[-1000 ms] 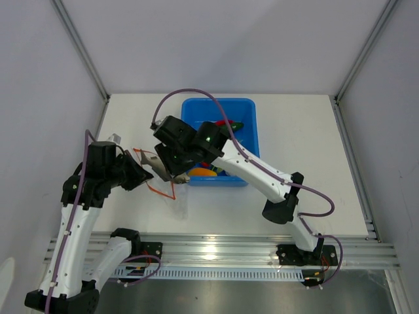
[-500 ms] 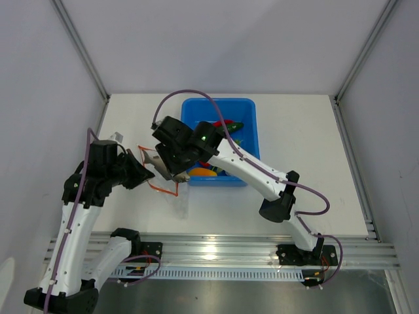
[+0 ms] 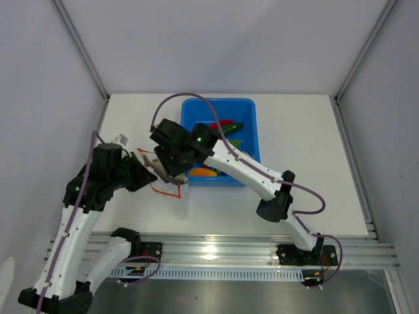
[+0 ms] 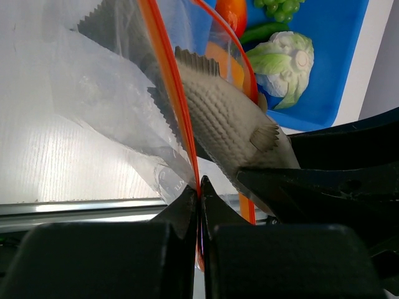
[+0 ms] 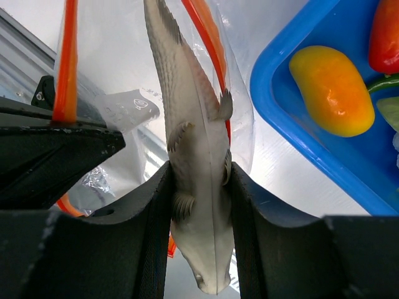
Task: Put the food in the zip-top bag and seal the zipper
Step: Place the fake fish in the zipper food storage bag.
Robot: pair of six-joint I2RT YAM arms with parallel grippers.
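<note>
Right gripper (image 5: 198, 187) jaws clamped on grey fish (image 5: 187, 106), its tail end between the zipper (image 4: 168, 81) strips at the bag mouth. Left gripper (image 4: 199, 196) jaws pinched shut on one zipper strip. Zip-top bag (image 4: 106, 106) sits just left of blue bin (image 3: 252, 131). Cauliflower (image 4: 283, 59) and yellow-orange piece (image 5: 330, 87) lie inside bin.

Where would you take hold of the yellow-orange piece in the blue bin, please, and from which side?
Across its narrower middle, coming straight down from above, I'd say. The yellow-orange piece lies flat on the floor of the blue bin, rounded and longer than wide, with the bin's wall running close along one side, so a sideways approach looks blocked.
</note>
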